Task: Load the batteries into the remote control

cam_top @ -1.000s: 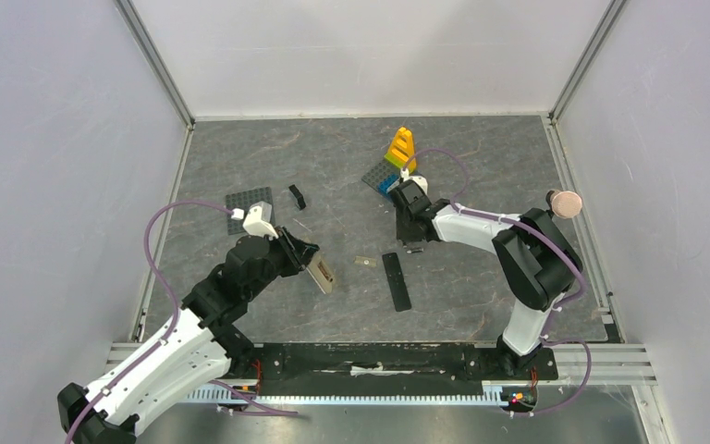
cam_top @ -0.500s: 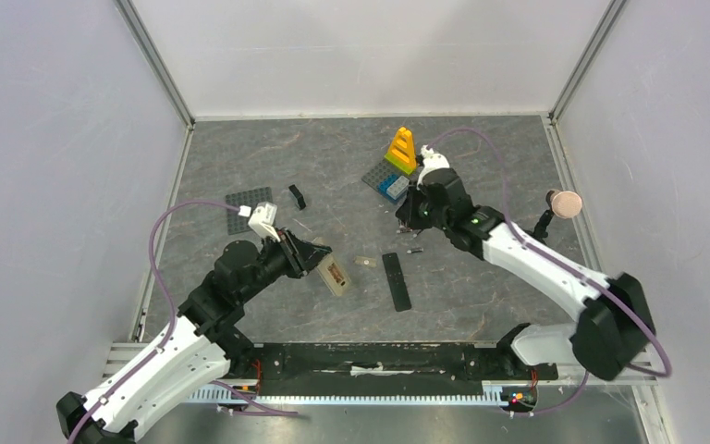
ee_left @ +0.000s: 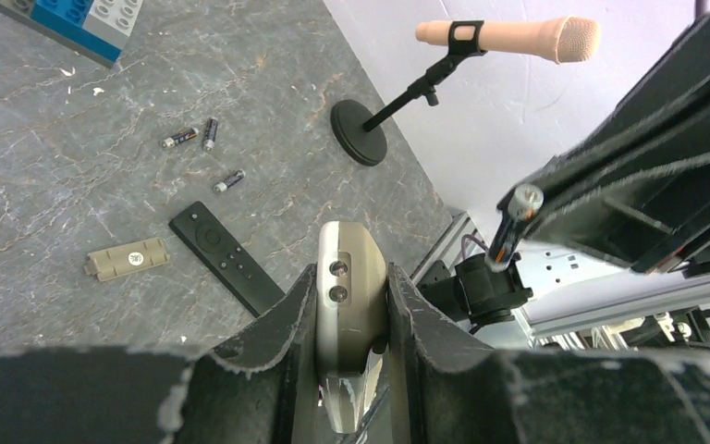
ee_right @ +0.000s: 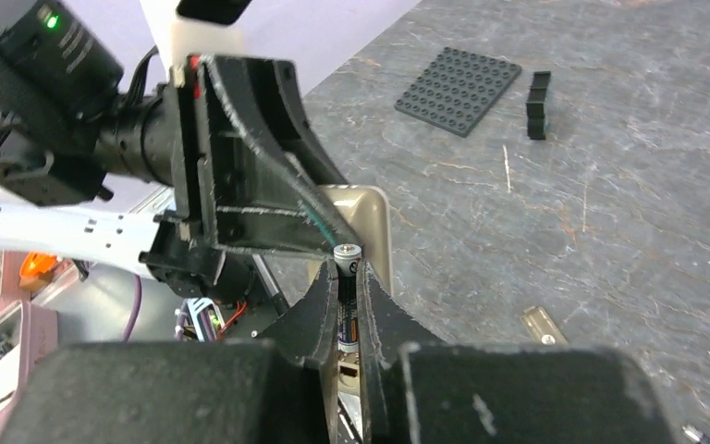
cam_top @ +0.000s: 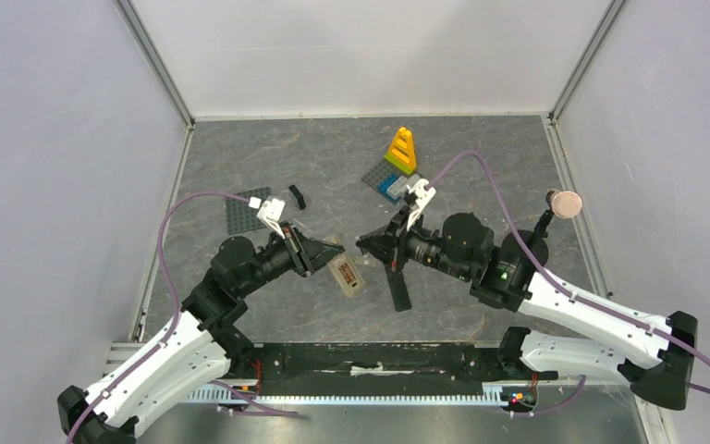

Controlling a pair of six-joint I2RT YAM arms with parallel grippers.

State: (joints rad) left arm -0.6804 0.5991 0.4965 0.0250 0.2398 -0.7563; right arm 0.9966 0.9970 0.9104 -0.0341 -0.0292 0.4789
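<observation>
Tan-grey plastic fills the gap between the fingers of the left gripper (ee_left: 351,277): the remote control (ee_left: 355,326) is pinched there by its long sides. It is held up off the table (cam_top: 481,148), and its end, with two small round contacts, pokes out past the fingertips. The right gripper (ee_right: 348,277) faces it from the other side, closed on a single battery (ee_right: 348,301) that stands across the fingers with its cap just clear of their tips. That cap sits near the remote's end; the left wrist view shows a gap between them. Three more batteries (ee_left: 210,134) lie loose on the table, well apart from both grippers, just beyond a black remote (ee_left: 226,257) and a tan cover piece (ee_left: 128,260).
</observation>
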